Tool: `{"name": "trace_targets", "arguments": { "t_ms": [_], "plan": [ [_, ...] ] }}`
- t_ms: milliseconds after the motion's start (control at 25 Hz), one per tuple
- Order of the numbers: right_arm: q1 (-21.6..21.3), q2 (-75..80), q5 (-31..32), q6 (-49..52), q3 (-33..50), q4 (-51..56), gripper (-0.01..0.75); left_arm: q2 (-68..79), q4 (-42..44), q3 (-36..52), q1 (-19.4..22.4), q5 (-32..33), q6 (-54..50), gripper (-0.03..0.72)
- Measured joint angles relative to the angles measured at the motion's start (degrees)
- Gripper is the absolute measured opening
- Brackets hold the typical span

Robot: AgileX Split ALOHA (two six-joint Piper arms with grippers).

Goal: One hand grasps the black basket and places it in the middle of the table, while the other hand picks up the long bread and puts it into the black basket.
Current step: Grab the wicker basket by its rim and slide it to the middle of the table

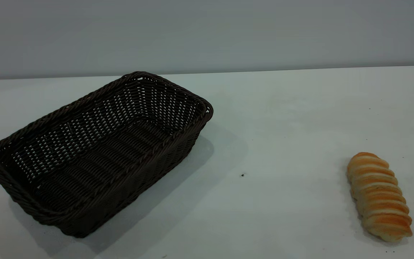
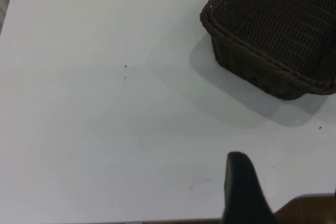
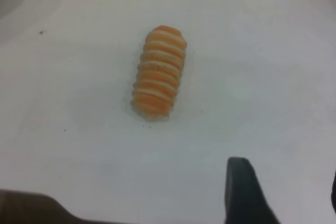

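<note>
The left gripper (image 2: 247, 192) hangs above bare desk (image 2: 105, 129), the black basket (image 2: 278, 30) ahead of it, apart. The right gripper (image 3: 249, 192) hovers with the long bread (image 3: 158, 72) lying ahead, untouched (the left gripper is open, the right one part open).

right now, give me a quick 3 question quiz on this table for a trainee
1. True or false: the long bread already lies inside the black basket.
2. In the exterior view, the basket sits toward which side of the table? A) left B) right C) dead centre
3. Fill in: apart from its own weave, the basket holds ____.

Key:
1. False. The bread lies on the bare table, well apart from the basket.
2. A.
3. Nothing; it is empty.
</note>
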Motion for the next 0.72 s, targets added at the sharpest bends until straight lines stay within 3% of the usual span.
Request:
{"name": "trace_targets", "arguments": {
  "t_ms": [480,720],
  "plan": [
    [0.0,0.0,-0.23,-0.05,0.0,1.79,0.379,0.0,0.0,-0.31,0.0,-0.47,0.95,0.488],
    [0.0,1.82,-8.33,-1.13,-0.84,6.66,0.379,2.11,-2.39,-3.01,0.0,-1.42,-2.41,0.488]
  ]
}}
